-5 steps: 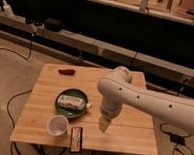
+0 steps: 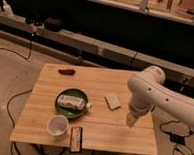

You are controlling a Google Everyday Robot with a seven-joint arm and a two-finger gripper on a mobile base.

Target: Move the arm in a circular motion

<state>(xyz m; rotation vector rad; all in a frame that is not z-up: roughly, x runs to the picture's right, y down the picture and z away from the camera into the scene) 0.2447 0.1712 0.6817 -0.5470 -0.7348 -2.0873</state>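
arm (image 2: 154,93) comes in from the right, white and glossy, elbow bent high, narrow pale tip pointing down. the jaws sit at that tip, well above the right end of the desk (image 2: 94,129), nearer its front edge than its back. can't tell if the jaws are apart or together, but they don't touch the wood.

5 items on the desk, all to the left of the jaws as I see it:
- tan pad (image 2: 112,101): closest, just left and a little behind the jaws, apart from them
- green plate (image 2: 60,106): further left, with 1 pale wrapped packet (image 2: 72,101) lying across it
- white cup (image 2: 57,125): upright, left of the jaws and toward the front, just in front of the plate
- dark bar (image 2: 76,138): right beside the cup, at the front edge, between cup and jaws
- red thing (image 2: 67,71): far back-left corner, well apart from the jaws

cables (image 2: 14,100) trail on the floor left of the desk. a long dark bench (image 2: 93,41) runs behind it.
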